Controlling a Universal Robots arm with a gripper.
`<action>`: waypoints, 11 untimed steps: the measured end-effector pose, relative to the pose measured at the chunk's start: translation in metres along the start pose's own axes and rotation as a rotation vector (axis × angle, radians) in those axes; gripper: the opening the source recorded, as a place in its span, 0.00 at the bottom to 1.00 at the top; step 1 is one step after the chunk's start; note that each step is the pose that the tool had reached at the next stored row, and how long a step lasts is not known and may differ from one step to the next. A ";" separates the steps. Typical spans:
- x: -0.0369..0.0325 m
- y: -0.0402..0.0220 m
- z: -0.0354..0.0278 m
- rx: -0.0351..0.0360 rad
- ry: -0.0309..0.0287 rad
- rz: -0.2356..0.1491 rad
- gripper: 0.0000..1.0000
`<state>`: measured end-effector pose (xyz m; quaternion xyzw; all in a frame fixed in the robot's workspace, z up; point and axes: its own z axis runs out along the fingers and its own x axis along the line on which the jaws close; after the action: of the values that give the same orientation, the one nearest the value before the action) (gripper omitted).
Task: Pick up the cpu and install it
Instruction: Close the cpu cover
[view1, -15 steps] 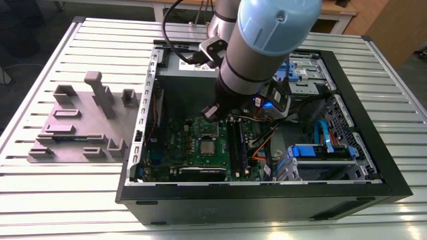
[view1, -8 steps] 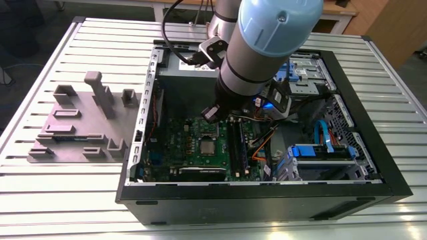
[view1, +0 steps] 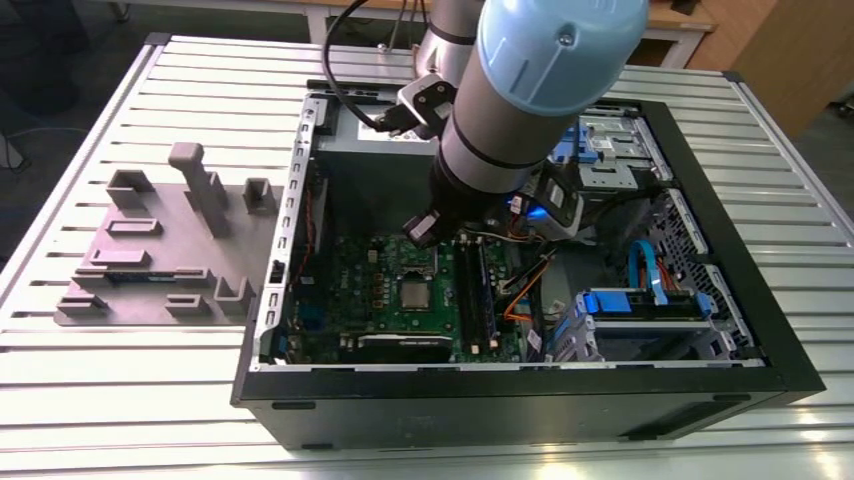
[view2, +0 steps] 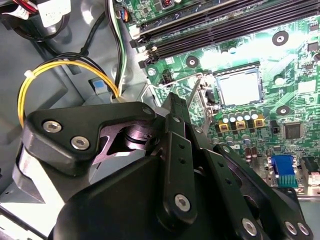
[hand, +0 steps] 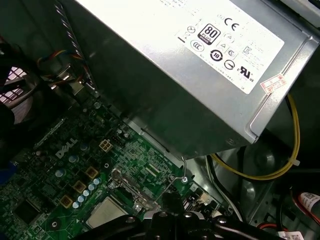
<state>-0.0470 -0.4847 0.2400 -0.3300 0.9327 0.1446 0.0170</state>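
Observation:
The cpu (view1: 418, 293) lies flat in the socket on the green motherboard (view1: 367, 265) inside the open computer case, its silver top facing up; both wrist views show the cpu (view2: 239, 87) (hand: 106, 212) seated there. My gripper (view1: 424, 228) hangs just above the board beside the socket, on the power supply side. Its black fingers (view2: 175, 107) meet at the tips with nothing between them. The thin wire socket lever (hand: 176, 177) stands raised, right at the gripper (hand: 167, 199) tips. I cannot tell whether they touch.
The grey power supply box (hand: 200, 75) with a white label sits close behind the gripper. Yellow cables (view2: 50, 70) loop nearby. Memory slots (view2: 215, 20) run beside the socket. A grey fixture tray (view1: 167, 250) with upright posts stands outside the case at the exterior view's left.

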 end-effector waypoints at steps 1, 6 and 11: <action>0.0003 -0.0004 -0.0001 0.0000 0.0000 0.000 0.11; 0.0020 -0.0024 -0.0009 -0.0001 0.0001 -0.001 0.11; 0.0033 -0.0040 -0.0015 -0.0002 0.0002 -0.001 0.11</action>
<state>-0.0470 -0.4901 0.2400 -0.3305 0.9325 0.1446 0.0169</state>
